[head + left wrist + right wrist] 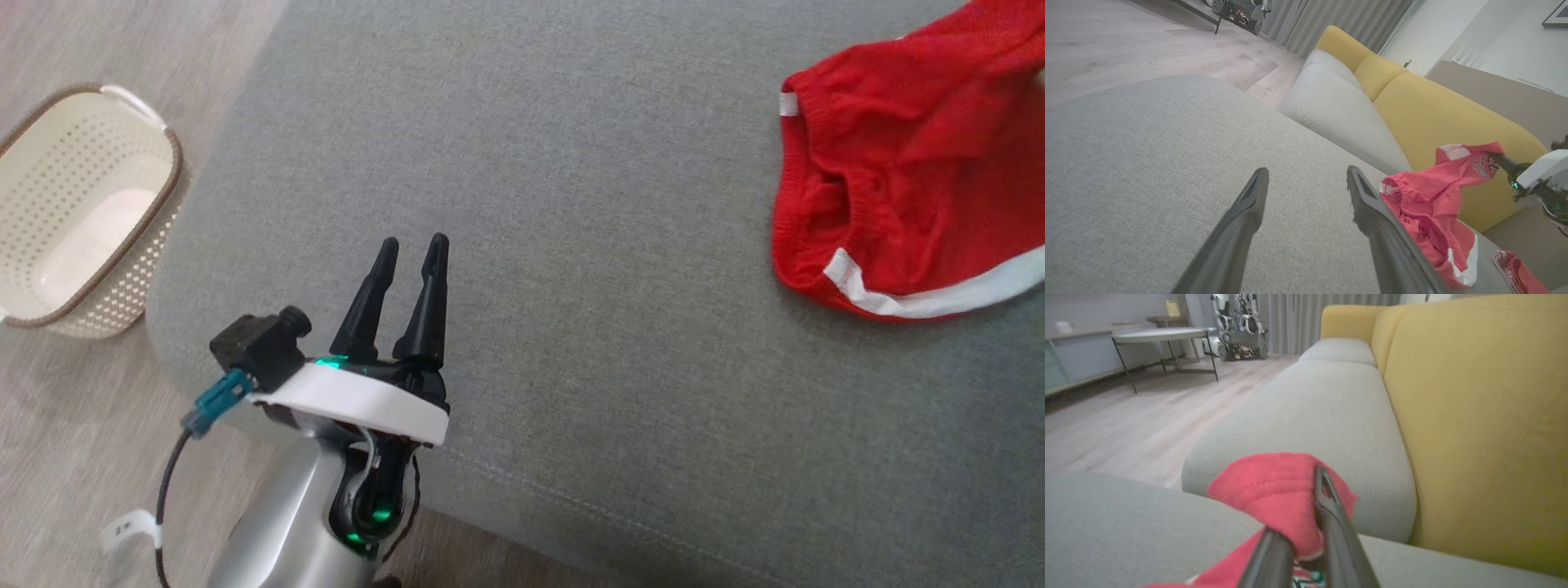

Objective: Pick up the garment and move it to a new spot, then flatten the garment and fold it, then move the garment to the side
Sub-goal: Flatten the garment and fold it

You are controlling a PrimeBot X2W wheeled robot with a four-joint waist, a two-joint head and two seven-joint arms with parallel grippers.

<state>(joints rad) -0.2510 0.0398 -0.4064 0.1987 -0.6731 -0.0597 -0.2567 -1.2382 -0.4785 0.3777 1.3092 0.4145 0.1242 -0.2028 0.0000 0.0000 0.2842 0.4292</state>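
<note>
Left end effector (414,242) hovers with fingers spread wide; right end effector (1494,157) is clamped shut.

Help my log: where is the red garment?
Head view, upper right: the red garment rests on the grey cushion, one end held by the right tool.

A home living room: grey fabric sofa with yellow back cushions (1323,416), grey curtains (1331,20) at twelve o'clock, pale wooden floor (1126,41), cream perforated plastic basket (131,278) at nine o'clock.

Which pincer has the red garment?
The right pincer: its fingers are shut on a fold of the red garment. The left pincer stands open above the grey cushion, apart from the cloth, holding nothing.
</note>
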